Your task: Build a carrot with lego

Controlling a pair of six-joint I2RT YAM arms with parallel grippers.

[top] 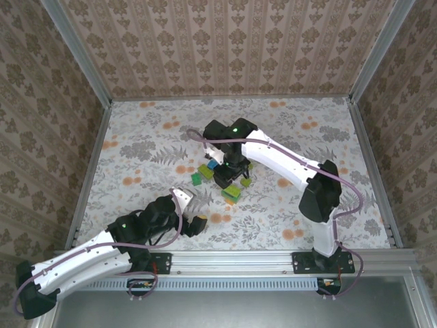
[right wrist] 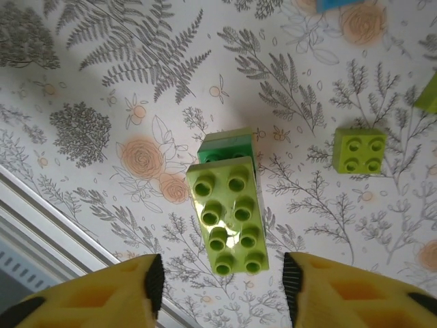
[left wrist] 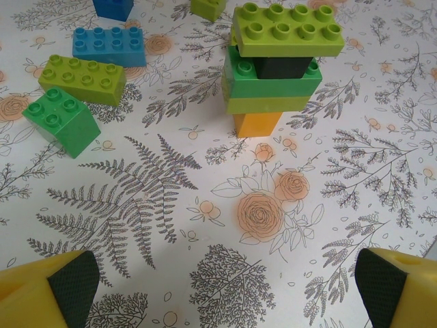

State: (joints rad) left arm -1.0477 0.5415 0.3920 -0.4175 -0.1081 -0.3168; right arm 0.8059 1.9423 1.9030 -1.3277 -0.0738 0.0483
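Observation:
The carrot (left wrist: 276, 65) stands upright on the table: a lime 2x4 brick on top, then a black, a green and a lime layer, with an orange brick at the bottom. From above, its lime top (right wrist: 229, 212) lies clear of my right gripper's (right wrist: 222, 280) parted pads, so that gripper is open and touches nothing. In the top view the right gripper (top: 229, 179) hovers just behind the carrot (top: 232, 194). My left gripper (left wrist: 225, 287) is wide open and empty, low over the table a short way in front of the carrot.
Loose lego lies left of the carrot: a blue 2x4 (left wrist: 109, 46), a lime 2x4 (left wrist: 82, 78) and a green 2x2 (left wrist: 61, 119). A lime 2x2 (right wrist: 360, 150) sits beside the carrot. The table's metal front rail (right wrist: 41, 212) runs nearby.

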